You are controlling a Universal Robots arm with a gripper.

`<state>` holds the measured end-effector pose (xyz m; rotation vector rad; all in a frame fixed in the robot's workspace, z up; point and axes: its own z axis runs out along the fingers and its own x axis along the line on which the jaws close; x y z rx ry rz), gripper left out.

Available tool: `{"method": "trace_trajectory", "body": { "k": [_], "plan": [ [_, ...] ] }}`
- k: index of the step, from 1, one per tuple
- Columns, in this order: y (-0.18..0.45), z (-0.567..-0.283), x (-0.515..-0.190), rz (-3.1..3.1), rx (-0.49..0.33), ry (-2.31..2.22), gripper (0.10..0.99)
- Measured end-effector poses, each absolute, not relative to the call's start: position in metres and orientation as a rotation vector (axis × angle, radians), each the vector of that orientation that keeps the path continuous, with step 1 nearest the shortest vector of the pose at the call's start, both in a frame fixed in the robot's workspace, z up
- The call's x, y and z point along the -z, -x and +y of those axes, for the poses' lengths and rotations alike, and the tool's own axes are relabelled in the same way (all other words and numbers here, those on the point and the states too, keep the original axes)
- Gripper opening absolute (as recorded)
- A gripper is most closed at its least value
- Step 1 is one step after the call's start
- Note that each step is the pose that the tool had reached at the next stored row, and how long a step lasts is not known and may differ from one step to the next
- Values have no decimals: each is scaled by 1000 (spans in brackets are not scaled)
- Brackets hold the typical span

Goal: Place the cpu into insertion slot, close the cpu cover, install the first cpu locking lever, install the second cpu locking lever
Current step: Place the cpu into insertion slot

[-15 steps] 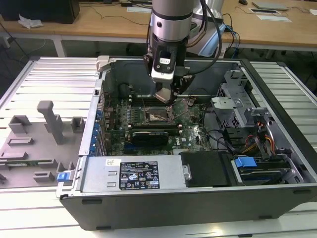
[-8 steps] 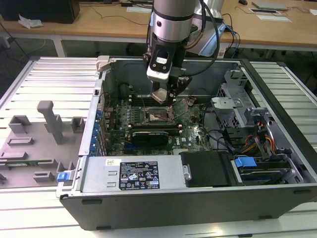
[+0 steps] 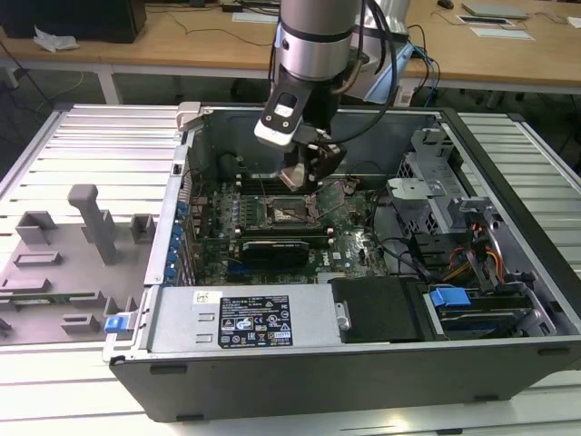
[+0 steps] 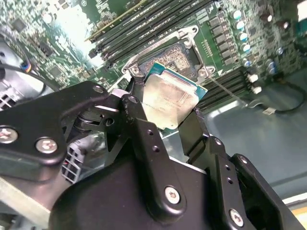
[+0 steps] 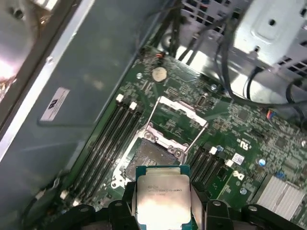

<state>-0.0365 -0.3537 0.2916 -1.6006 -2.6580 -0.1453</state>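
**Operator:** Above the motherboard [image 5: 178,87], near the insertion slot [image 5: 153,158], where is the cpu [image 5: 162,194]?

**Manual:** Your gripper [image 5: 163,207] clamps its two opposite edges. It is likely light, stiff and fragile; grip the edges only.

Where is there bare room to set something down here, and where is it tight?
Bare: the ribbed tabletop at the exterior view's left, beyond the grey fixture; the insertion slot, empty. Crowded: memory slots flank the slot, the gripper holds the cpu near it, cables crowd the drive cage.
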Motion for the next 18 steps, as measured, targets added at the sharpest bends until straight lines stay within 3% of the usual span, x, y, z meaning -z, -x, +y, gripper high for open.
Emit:
{"method": "trace_trajectory", "body": {
  "k": [15, 18],
  "plan": [
    [36, -354, -290, -2402, 149, 1990, 537],
    [37, -354, -289, -2409, 119, 2013, 537]
  ]
}}
